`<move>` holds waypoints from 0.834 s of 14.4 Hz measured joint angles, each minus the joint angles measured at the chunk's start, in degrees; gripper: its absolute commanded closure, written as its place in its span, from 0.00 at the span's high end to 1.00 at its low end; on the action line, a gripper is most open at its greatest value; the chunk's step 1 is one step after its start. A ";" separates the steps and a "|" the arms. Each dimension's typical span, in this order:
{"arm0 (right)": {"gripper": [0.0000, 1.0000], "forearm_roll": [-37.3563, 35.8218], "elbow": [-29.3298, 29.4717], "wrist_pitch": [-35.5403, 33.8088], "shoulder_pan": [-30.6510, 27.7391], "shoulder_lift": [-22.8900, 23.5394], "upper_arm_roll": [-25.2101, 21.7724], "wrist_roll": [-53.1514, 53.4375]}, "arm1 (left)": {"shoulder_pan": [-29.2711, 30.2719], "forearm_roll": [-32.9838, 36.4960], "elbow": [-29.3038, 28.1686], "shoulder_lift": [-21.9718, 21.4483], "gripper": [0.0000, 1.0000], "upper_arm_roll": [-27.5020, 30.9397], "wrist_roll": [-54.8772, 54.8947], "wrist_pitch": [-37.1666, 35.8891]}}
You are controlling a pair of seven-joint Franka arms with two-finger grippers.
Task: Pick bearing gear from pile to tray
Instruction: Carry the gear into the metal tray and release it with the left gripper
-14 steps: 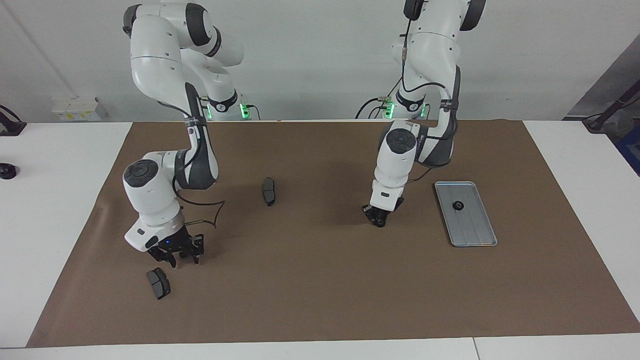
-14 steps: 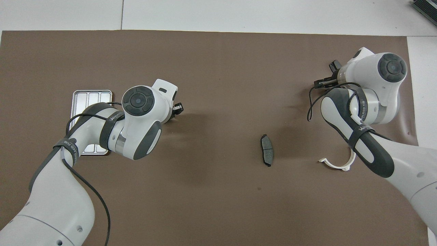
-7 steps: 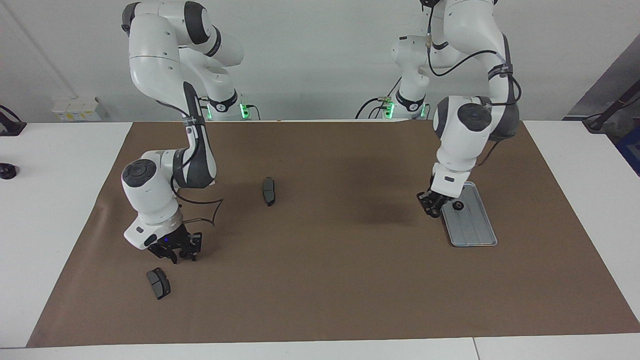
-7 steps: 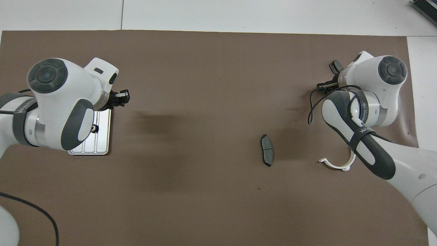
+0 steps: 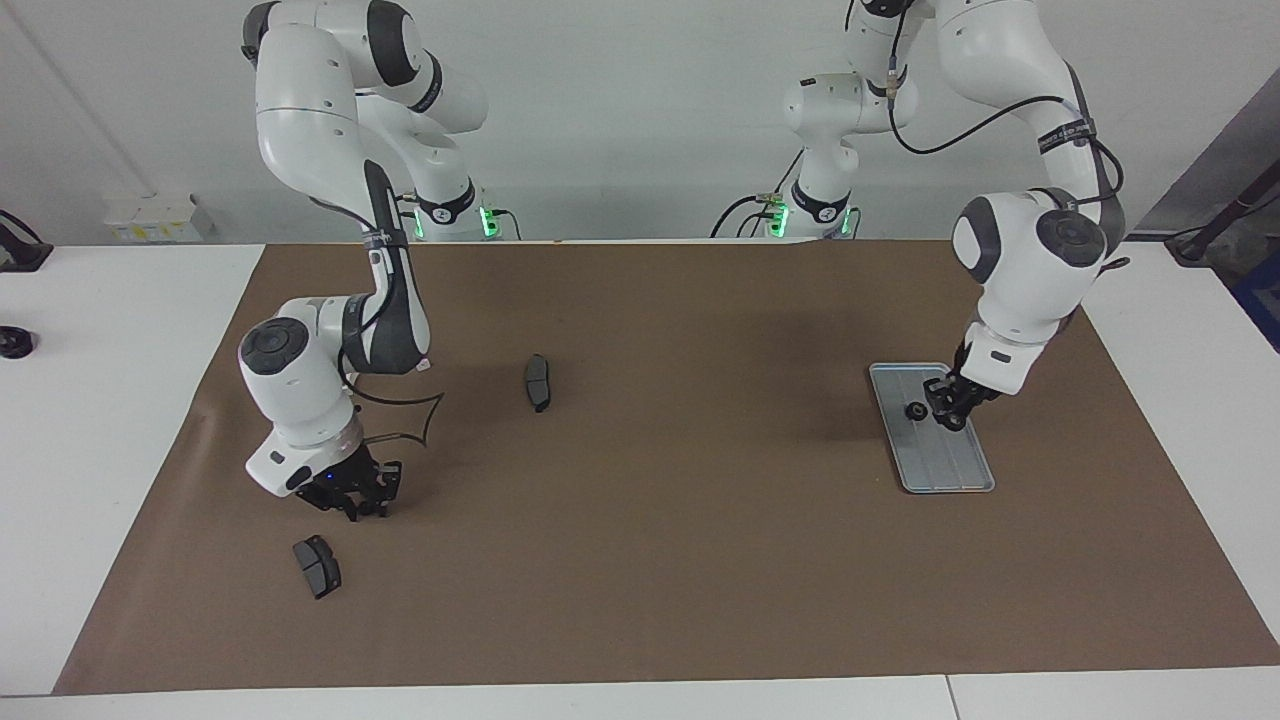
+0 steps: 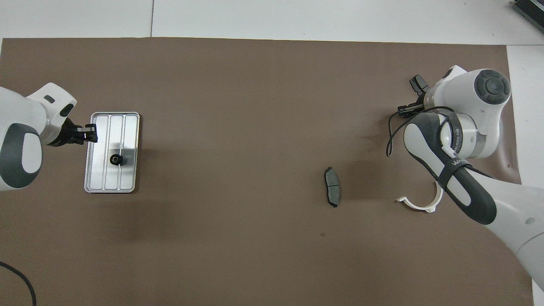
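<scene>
Silver-grey tray [image 5: 955, 470] sits toward my left arm's end of the brown mat [image 5: 650, 560], one black gear [image 5: 914, 410] resting in it. My left gripper [image 5: 948, 412] hangs over the tray; I can't tell its jaws. Right gripper [image 5: 358, 498] hovers near a brake pad [image 5: 317, 566], another pad [image 5: 538, 382] mid-mat; its jaws I can't tell either

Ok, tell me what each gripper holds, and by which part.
Cannot be told: the left gripper hangs over the tray, the right gripper low over the mat; no held thing shows in either.
</scene>
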 measured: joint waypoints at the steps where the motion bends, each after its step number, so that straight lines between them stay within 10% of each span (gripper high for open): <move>1: 0.36 0.00 0.00 0.00 -0.09 -0.01 0.00 0.00 | 0.89 -0.11 -2.00 -0.18 0.00 0.00 1.49 1.90; 3: 0.33 0.00 0.00 0.00 -0.19 -0.03 0.00 0.00 | 1.18 -0.20 -5.59 -0.38 0.04 -0.11 2.93 5.48; 7: 0.29 0.00 0.00 0.00 -0.19 -0.05 0.01 0.00 | 1.12 -0.21 -8.75 -0.68 0.45 -0.59 3.60 7.52; 9: 0.26 0.01 0.00 0.00 -0.19 -0.05 0.01 0.00 | 1.12 -0.22 -9.63 -1.13 0.99 -0.56 5.01 7.55; 12: 0.22 0.02 0.00 0.00 -0.19 -0.05 0.02 0.01 | 1.12 -0.23 -10.22 -1.83 1.00 -0.60 5.64 7.62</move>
